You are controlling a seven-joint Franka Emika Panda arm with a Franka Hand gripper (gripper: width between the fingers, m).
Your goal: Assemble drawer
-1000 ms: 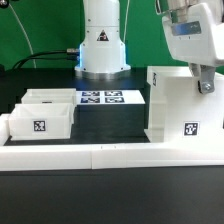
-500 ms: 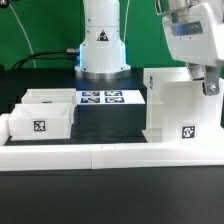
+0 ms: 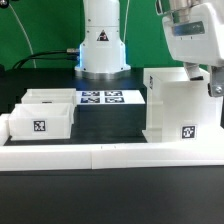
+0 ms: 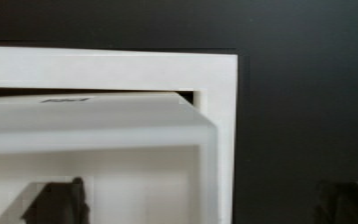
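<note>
Step in hand, we judge: positioning the housing [image 3: 178, 105], which stands upright at the exterior view's right, behind the border wall [image 3: 100, 155] and well apart from the trays [image 3: 42, 118]. The gripper [image 3: 210, 88] straddles its upper side wall, fingers apart. Next, we judge, a lift clear of the wall is needed.

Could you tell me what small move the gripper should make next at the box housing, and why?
Probably lift the gripper clear of the side wall of the housing: in the wrist view the open fingers straddle that wall, one inside, one outside, without visibly touching it.
</note>
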